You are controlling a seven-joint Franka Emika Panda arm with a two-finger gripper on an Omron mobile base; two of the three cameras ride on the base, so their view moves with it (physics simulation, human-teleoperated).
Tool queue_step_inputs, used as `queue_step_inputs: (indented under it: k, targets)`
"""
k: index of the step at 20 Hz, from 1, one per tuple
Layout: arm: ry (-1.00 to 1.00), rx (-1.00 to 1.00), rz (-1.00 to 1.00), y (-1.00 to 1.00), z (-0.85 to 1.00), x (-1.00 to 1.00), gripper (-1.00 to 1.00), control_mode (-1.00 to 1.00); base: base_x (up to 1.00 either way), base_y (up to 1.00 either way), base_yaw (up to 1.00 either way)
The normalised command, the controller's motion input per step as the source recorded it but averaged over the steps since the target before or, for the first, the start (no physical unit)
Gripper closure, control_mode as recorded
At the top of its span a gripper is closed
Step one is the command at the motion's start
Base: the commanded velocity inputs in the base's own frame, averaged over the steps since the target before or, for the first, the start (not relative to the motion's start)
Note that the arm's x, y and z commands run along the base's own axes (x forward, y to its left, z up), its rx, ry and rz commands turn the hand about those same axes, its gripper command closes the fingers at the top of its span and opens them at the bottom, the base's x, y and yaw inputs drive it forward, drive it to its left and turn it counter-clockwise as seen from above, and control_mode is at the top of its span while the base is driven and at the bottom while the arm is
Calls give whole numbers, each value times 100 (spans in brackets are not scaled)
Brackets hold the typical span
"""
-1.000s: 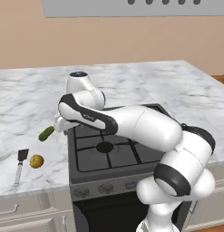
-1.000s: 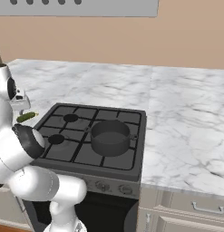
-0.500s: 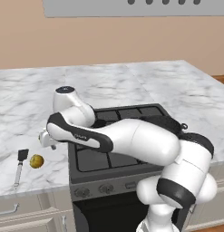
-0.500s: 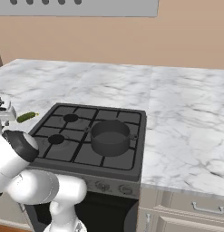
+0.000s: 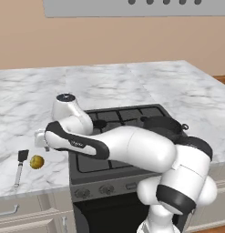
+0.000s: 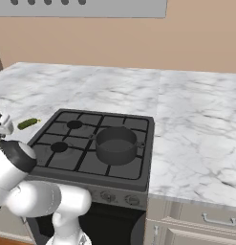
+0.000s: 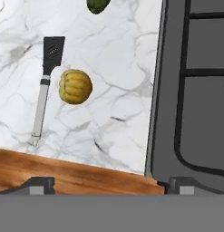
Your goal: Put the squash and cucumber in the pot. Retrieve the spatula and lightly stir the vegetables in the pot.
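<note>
Jaws wide, empty. Squash (image 7: 75, 86) on counter left of stove (image 5: 118, 136), just beside spatula (image 7: 44, 86). Centre your gripper (image 7: 109, 185) over squash, avoid spatula. Pot (image 6: 115, 144) on stove.

We find no lettering, label, brand, number or sign that can be read in any of these views.
</note>
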Motion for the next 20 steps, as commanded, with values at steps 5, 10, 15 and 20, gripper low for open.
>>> queue_step_inputs:
  k: [5, 10, 15, 20]
  targets:
    - [0, 0, -5, 52, -31, 33, -100, -100, 0, 0, 0]
    - [0, 0, 0, 18, -11, 6, -100, -100, 0, 0, 0]
    - [0, 0, 0, 18, -20, 44, -100, -100, 0, 0, 0]
    - [0, 0, 0, 36, -17, 49, -100, -100, 0, 0, 0]
